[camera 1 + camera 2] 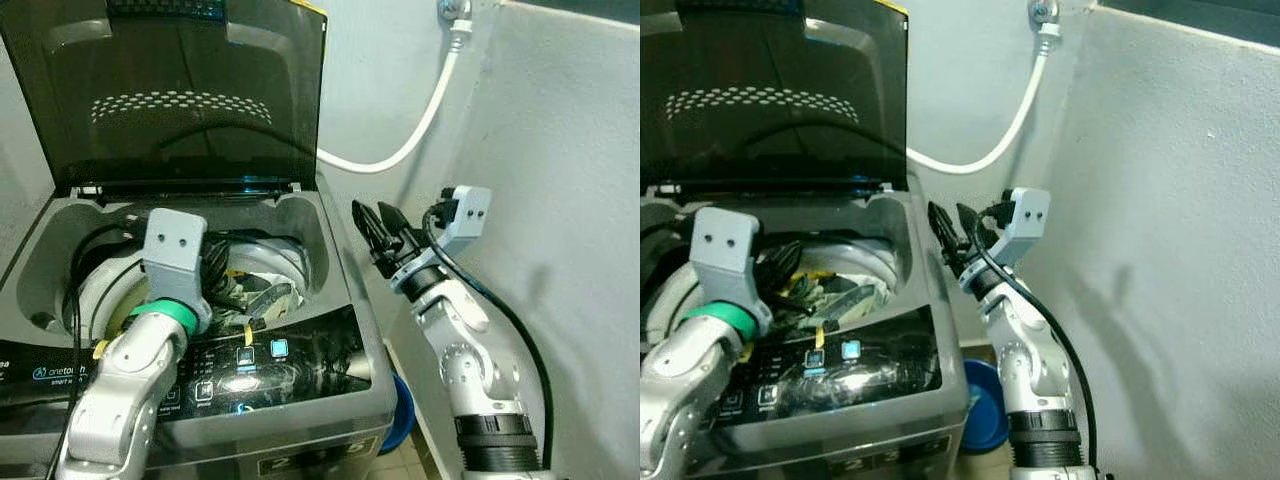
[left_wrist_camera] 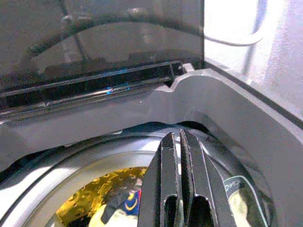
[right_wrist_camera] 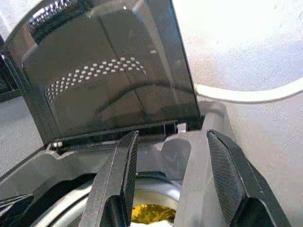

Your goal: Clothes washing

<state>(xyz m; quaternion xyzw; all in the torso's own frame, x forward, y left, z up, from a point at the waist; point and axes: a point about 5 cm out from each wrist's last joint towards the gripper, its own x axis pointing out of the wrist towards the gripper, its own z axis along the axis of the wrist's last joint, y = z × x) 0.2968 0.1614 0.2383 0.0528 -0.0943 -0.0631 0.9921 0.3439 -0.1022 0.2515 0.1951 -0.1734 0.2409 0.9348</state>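
Observation:
The grey top-loading washing machine [image 1: 330, 300] stands before me with its dark lid [image 1: 180, 90] raised upright. Yellow and dark clothes [image 2: 90, 203] lie in the drum [image 1: 290, 255]. My left gripper [image 2: 179, 135] reaches over the control panel [image 1: 290, 355] into the drum opening, just above the clothes, its fingers shut with nothing seen between them. Just off the machine's right rim, my right gripper [image 1: 378, 222] is held up at lid-hinge height. It is open and empty, its fingers [image 3: 118, 175] pointing toward the lid.
A white hose [image 1: 425, 115] runs from a wall tap [image 1: 455, 15] down behind the machine. A pale wall [image 1: 570, 200] stands close on the right. A blue round object [image 1: 400, 415] lies on the floor beside the machine's right side.

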